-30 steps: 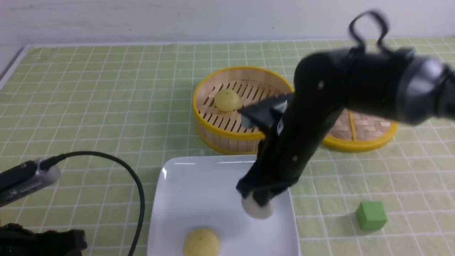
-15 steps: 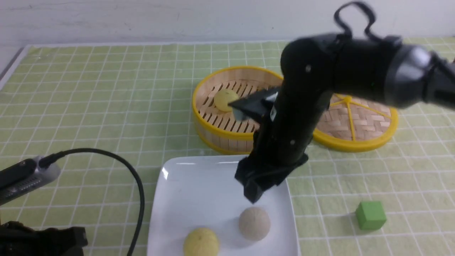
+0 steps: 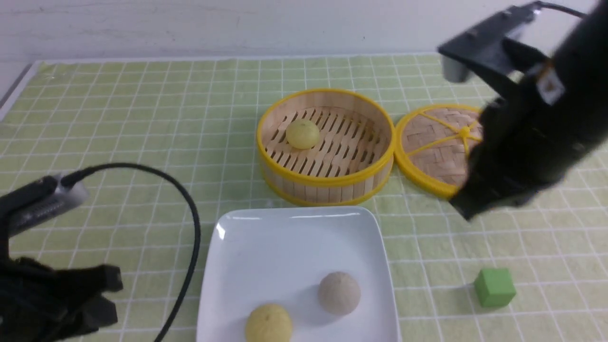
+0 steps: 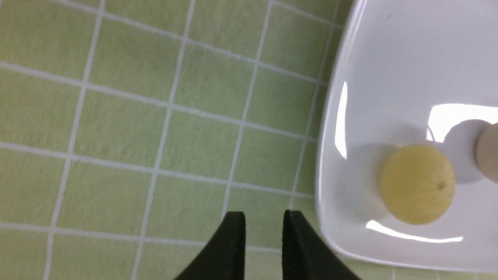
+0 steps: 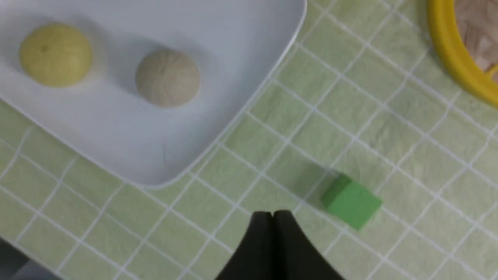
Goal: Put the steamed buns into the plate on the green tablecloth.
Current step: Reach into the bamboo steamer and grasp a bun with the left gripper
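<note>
Front view: left gripper (image 4: pixel 264 217), fingers slightly parted and empty, is rising left of the plate (image 3: pixel 285 247). The greyish bun (image 3: pixel 338 293), just released, rests in the plate beside one yellow bun (image 3: pixel 268 324). The last bun (image 3: pixel 302 133) awaits transfer in the steamer (image 3: pixel 327 190) behind the plate. Right gripper (image 5: pixel 272 216), fingers pressed together, has withdrawn rightward.

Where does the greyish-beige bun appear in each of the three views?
Front view: the greyish-beige bun lies on the plate, toward its right rim.
Left wrist view: only part of it shows, cut by the picture's border.
Right wrist view: whole, on the plate.
Shared landmark: the yellow bun beside it.
</note>
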